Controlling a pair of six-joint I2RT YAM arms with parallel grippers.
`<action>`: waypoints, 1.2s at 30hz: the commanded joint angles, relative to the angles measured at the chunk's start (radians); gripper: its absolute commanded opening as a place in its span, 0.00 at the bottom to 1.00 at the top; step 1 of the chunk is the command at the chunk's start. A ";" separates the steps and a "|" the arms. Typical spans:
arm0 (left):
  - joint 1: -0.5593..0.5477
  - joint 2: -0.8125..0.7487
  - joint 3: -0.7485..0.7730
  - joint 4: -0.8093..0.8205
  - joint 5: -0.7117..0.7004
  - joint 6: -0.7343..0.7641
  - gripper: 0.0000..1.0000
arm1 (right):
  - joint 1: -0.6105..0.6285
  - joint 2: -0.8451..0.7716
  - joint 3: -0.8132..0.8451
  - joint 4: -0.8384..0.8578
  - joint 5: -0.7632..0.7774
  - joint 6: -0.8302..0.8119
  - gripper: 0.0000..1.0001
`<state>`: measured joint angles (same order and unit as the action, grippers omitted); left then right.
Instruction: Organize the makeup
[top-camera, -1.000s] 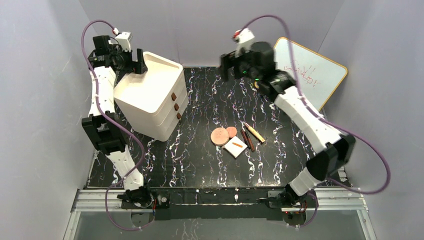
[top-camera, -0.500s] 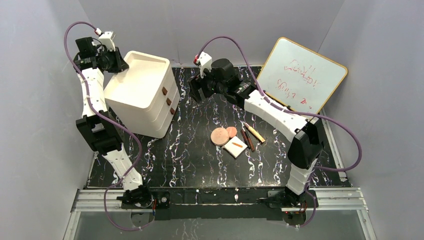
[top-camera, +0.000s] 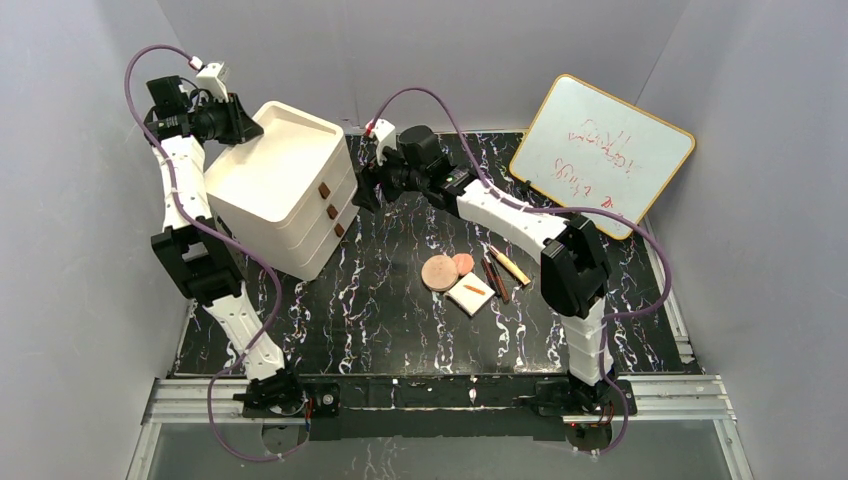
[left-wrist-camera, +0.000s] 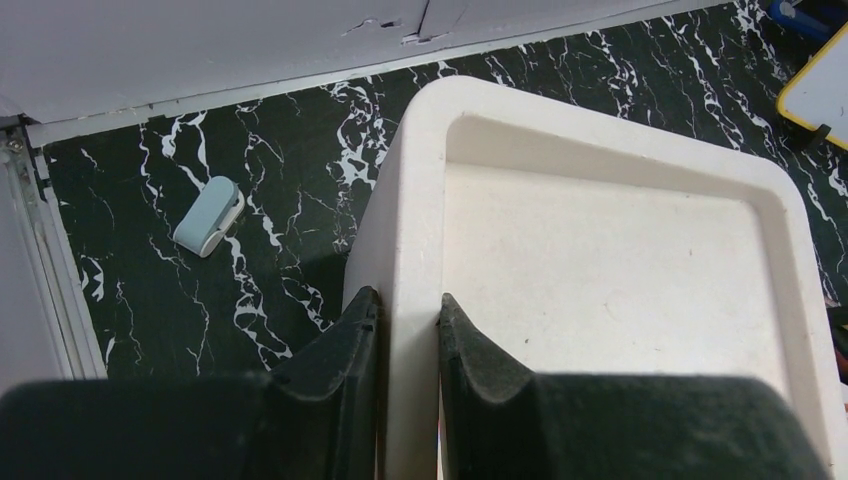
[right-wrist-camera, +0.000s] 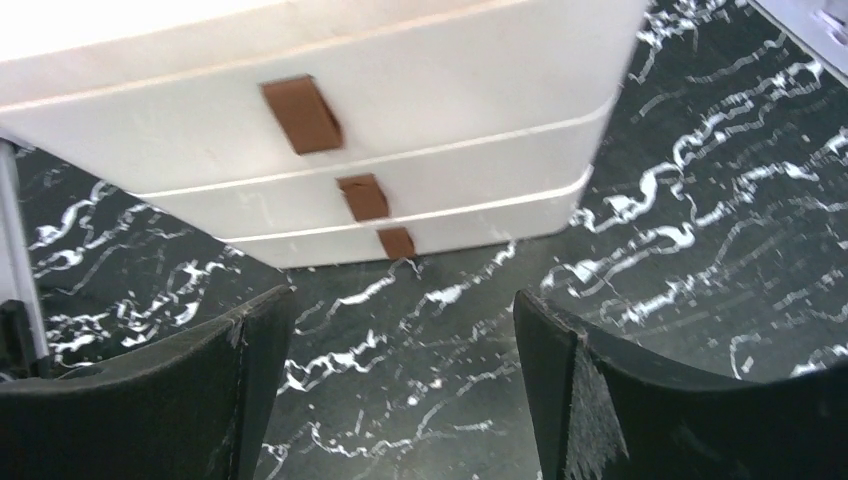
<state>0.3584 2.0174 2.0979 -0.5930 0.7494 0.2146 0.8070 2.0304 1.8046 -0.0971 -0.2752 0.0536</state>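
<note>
While left fingers (left-wrist-camera: 335, 380) clamp rounded rim of smooth cream box (left-wrist-camera: 415, 200) | right fingers (right-wrist-camera: 220, 400) spread, empty

Light: bright, even, from overhead.
Shadows: soft, with a dark patch beside the drawer box (left-wrist-camera: 600, 260) in the left wrist view.
Glare: box top blown out white, right wrist view.
Blur: right wrist view smeared.
Focus: left gripper (left-wrist-camera: 408, 300) soft up close.

Bare tabletop (right-wrist-camera: 700, 200) lies open between the right gripper's (right-wrist-camera: 400, 305) fingers; ahead of them the drawer box (right-wrist-camera: 450, 90) stands as a wall. Its rim fills the left gripper's (left-wrist-camera: 408, 303) finger gap.
</note>
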 joint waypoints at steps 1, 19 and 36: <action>-0.011 -0.015 0.052 0.048 0.186 -0.153 0.00 | 0.036 -0.007 0.057 0.122 -0.060 0.036 0.86; -0.079 -0.020 0.042 0.073 0.159 -0.236 0.00 | 0.109 0.152 0.255 0.099 0.066 0.030 0.75; -0.082 -0.071 -0.004 0.223 0.184 -0.307 0.00 | 0.109 0.176 0.220 0.129 0.117 -0.031 0.71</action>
<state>0.3031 2.0800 2.1601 -0.5224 0.7284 0.0399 0.9157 2.1834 2.0140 -0.0319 -0.1699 0.0483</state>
